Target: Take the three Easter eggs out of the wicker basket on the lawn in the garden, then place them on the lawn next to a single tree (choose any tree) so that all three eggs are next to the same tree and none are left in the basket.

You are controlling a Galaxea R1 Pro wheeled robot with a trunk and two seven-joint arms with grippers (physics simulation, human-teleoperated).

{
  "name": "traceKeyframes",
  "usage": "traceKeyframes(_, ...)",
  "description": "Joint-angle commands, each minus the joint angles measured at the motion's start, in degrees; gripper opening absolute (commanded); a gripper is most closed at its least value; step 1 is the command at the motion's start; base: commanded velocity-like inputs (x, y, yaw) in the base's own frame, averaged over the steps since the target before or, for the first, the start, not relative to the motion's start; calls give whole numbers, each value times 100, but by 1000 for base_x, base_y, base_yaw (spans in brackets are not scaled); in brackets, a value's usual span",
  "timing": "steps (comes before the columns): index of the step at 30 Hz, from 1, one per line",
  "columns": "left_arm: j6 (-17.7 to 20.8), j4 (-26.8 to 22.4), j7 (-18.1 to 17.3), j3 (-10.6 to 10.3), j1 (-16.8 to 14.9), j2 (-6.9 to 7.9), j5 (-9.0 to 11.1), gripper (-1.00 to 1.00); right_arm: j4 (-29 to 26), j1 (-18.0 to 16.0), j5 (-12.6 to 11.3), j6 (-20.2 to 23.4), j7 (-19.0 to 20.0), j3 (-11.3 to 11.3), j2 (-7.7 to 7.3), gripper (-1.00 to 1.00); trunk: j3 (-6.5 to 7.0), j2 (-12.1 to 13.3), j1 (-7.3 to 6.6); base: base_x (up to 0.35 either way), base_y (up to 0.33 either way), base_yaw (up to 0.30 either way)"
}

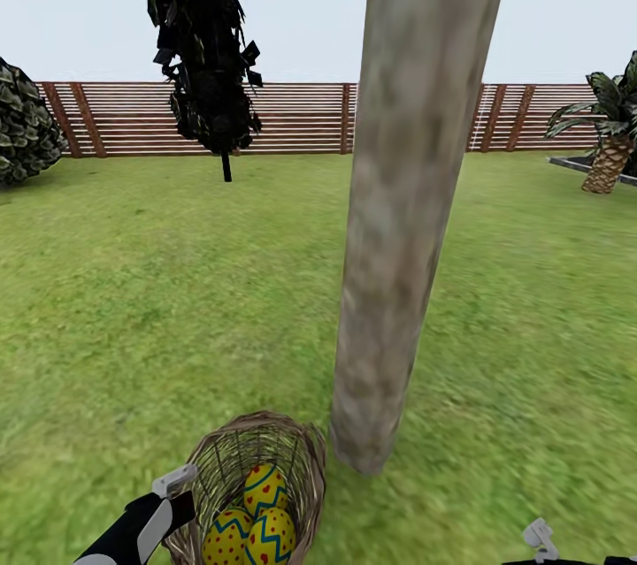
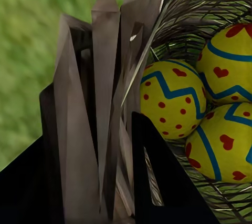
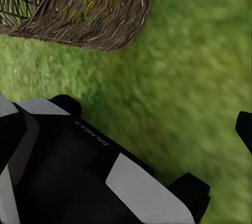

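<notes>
While your head camera looks down the lawn (image 1: 133,300), the wicker basket (image 1: 232,450) sits at the foot of the thick pale tree trunk (image 1: 407,220), just beside it and tilted toward you. All three Easter eggs (image 1: 265,487) lie inside it, packed against one another; your left wrist camera shows them resting on the weave, yellow with blue zigzags and red marks. Your left hand (image 2: 118,129) is clenched on the basket's rim: one dark finger (image 2: 163,182) stands inside the wall, next to the nearest egg (image 2: 170,98), with the twigs pinched between the fingers. Your right hand (image 1: 540,538) hangs low over bare grass, well apart from the trunk; it is released. A slatted wooden fence (image 1: 301,118) closes the garden behind, with a dark narrow tree (image 1: 205,43) before it.
</notes>
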Motion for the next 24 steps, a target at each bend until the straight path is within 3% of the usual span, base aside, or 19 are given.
traceKeyframes(1, 25, -14, 29, 1, -1, -1, 76, -100, -5, -6, 38, 60, 35, -49, 6, 100, -23, -44, 22, 0, 0, 0)
traceKeyframes(14, 25, -14, 29, 1, -1, -1, 76, -100, -5, -4, 37, 60, 35, -51, 2, 100, -257, -566, 307, 0, 0, 0)
traceKeyframes(24, 25, -14, 38, 1, -1, 17, 76, -100, -5, -6, 37, 60, 35, -53, 0, 100, -257, -566, 307, 0, 0, 0)
